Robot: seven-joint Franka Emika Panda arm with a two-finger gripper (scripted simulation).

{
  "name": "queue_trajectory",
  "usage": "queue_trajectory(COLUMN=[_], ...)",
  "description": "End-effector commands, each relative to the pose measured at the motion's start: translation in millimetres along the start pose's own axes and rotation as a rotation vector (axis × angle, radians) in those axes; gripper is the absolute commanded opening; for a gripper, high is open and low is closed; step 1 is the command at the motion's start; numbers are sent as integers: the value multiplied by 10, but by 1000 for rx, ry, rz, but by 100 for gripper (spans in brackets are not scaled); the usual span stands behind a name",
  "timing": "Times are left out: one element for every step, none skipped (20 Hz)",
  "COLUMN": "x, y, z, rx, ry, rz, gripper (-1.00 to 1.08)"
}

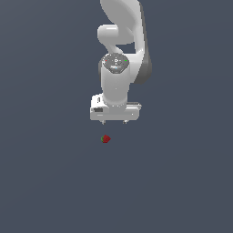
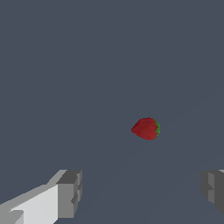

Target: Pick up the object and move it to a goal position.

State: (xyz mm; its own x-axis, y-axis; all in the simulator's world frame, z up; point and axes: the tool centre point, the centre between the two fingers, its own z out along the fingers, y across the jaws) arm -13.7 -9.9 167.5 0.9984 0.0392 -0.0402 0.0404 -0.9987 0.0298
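Note:
The object (image 1: 105, 139) is a tiny red strawberry-shaped lump with a green tip, lying on the flat grey surface. In the exterior view it sits just below my white gripper (image 1: 114, 122), slightly toward that view's left. My gripper hangs above the surface, open, with nothing between its short fingers. The wrist view shows the object (image 2: 147, 128) lying alone on the grey ground, apart from both fingertips (image 2: 70, 192), which stand wide apart. My gripper (image 2: 140, 190) holds nothing.
The white arm (image 1: 120, 41) rises behind the gripper toward the top of the exterior view. A uniform dark grey surface (image 1: 45, 182) fills everything else, and no other objects show.

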Motion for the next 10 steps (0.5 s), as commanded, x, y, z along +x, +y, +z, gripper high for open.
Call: queue_trajectory(x=[3,5,6,9,11,13,16,19,21,25], y=[10,14,20,25,31,37,44,52,60,69], z=[15,24,33,42,52,63,75,89,103,118], rx=[0,0,0,0,-1,-1,-1,-1,-1,-1], ry=[0,0,1,1,1,1,2,2,3,3], rz=[-16,-25,-35,-45,-56,-69,-82,-97,-113,-129], gripper=[100,100,100,100,100,100,100,100,100,100])
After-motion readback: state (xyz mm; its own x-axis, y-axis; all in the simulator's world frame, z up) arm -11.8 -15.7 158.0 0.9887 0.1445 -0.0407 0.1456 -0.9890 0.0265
